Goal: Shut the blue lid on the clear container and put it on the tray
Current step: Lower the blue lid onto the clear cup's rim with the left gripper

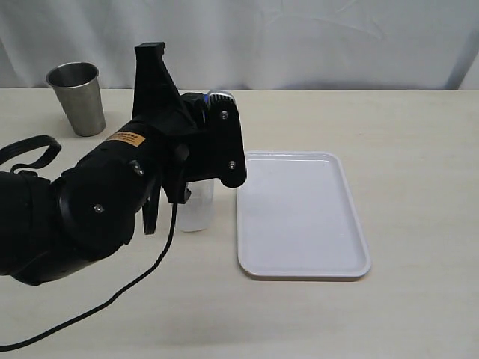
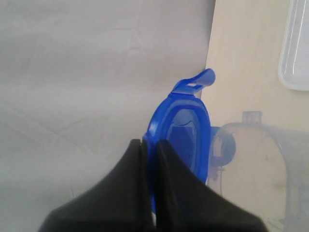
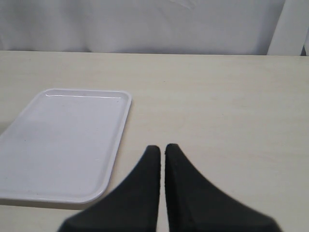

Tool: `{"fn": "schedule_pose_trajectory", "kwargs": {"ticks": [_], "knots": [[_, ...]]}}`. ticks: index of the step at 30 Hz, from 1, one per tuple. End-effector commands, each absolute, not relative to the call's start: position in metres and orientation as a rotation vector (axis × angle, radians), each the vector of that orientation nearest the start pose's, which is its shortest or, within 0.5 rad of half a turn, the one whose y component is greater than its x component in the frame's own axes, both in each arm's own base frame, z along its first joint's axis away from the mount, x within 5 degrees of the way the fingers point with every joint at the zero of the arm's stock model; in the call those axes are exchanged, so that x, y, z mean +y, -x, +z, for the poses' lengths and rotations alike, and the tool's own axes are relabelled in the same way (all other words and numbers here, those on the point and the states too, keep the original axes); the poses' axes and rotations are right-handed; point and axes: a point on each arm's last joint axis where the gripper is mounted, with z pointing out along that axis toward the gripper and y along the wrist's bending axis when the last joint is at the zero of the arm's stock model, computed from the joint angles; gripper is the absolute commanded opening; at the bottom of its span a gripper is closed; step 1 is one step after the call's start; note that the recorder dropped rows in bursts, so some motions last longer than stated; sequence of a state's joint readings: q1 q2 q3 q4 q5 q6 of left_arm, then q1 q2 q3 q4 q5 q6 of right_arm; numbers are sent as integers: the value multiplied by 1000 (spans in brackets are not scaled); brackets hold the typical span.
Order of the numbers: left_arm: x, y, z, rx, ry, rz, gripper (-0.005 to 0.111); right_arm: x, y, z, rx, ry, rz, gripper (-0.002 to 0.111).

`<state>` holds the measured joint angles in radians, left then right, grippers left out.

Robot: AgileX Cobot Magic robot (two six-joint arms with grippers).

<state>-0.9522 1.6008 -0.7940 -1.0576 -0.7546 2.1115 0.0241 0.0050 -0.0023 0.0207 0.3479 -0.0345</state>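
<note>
Just past the left gripper (image 2: 148,145), clamped on the blue lid (image 2: 181,128): clear container (image 2: 256,164), mouth beside the tilted lid. Gotta level it, centre over the opening, press evenly.

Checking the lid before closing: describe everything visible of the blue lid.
The blue lid is glossy, slightly see-through plastic with rounded corners and a raised inner rim. One snap flap sticks outward. The left gripper, shut, pinches its rim, holding it at the top of the clear container; whether they touch is unclear.
</note>
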Motion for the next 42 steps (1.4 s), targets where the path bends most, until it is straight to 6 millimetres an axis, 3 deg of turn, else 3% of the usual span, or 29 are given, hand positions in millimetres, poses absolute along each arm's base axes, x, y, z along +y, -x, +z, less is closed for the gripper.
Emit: {"fn": "schedule_pose_trajectory", "kwargs": {"ticks": [1,14,22,42], "knots": [[-229,-229,234,1249,-1403,779,0,2,-53,182,1827,45,12,4],[-229,-229,231,1276,-1412,755,0,2,-53,182,1827,45,12,4],[-219,-219,211,1221,-1519,795,0,2,-53,182,1827,45,12,4],[-220,-216,204,1278,-1563,714,0,2,-53,182,1827,45,12,4]]}}
